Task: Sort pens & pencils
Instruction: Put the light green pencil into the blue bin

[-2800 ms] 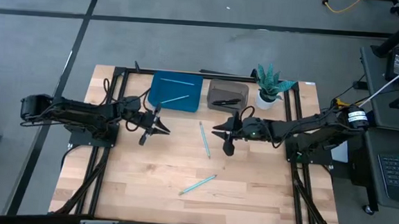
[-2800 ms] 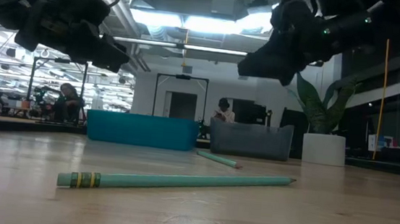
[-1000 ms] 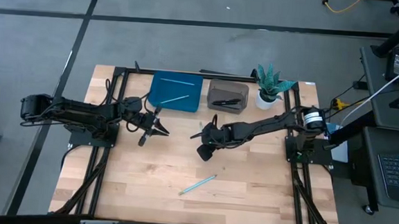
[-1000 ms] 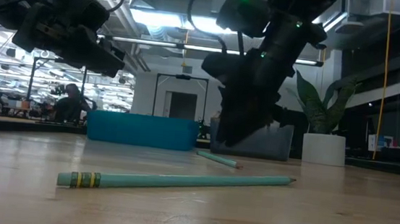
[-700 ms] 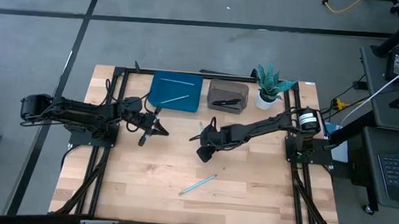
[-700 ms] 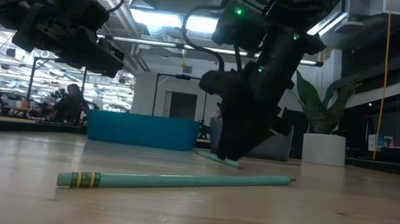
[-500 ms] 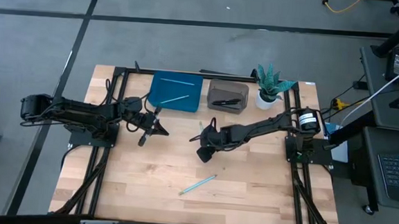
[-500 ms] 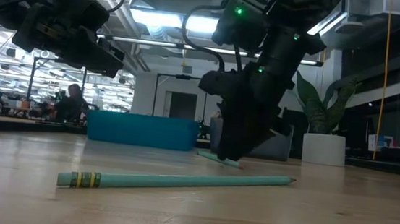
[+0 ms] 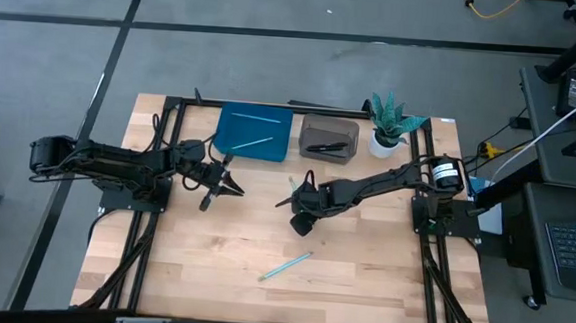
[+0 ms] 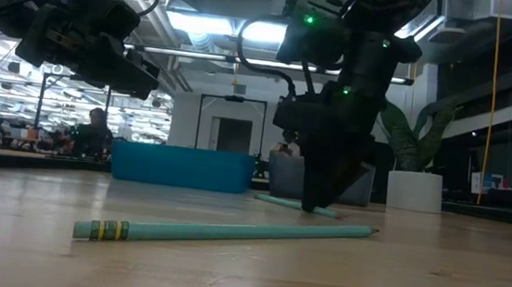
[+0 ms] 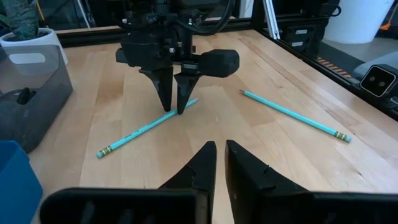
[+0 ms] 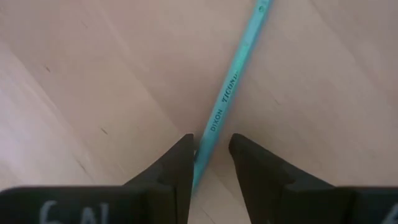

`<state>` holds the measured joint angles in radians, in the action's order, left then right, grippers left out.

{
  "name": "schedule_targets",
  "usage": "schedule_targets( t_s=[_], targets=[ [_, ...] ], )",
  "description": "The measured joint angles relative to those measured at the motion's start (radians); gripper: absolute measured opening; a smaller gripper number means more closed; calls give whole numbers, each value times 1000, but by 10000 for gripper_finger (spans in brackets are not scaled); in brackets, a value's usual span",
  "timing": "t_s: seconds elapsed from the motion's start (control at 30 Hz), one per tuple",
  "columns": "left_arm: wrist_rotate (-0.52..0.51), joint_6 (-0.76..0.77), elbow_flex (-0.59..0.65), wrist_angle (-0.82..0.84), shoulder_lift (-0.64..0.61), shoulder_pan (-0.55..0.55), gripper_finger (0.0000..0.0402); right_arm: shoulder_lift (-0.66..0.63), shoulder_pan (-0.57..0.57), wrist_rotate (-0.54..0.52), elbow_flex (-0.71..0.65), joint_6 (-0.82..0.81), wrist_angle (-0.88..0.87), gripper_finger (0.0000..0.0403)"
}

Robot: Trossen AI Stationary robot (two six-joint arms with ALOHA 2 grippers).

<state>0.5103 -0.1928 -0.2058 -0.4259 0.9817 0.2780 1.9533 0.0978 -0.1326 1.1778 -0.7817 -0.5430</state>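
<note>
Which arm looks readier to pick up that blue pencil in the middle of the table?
The right. Its gripper stands tip-down with fingers astride the pencil. The left gripper hovers off to the side.

Legible markings on the work items.
Teal pencil (image 12: 231, 91) carries the dark printed brand "DIXON TICONDEROGA" along its barrel; no other text is readable.

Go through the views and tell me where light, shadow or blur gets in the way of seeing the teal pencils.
Low view: bright ceiling lights leave the right pincer a dark silhouette; the near thin teal wooden pencil is lit but soft. Right wrist view: the pencil between the black fingers blurs toward its far end. High view: even light, faint shadows.
</note>
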Motion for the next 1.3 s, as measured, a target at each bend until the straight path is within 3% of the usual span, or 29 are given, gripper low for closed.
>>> schedule_targets(
  t_s=[0.37,0.63,0.83,1.3],
  targets=[
    [0,-1,0,0,0,0,17,1,-2,-5,-2,53,-44,114],
    [0,-1,0,0,0,0,1,1,-3,-5,-4,84,-48,60],
    [0,-1,0,-1,0,0,12,1,-3,-3,-5,86,-48,32],
    [0,-2,0,-1,0,0,24,1,-3,1,-6,110,-36,31]
  ],
)
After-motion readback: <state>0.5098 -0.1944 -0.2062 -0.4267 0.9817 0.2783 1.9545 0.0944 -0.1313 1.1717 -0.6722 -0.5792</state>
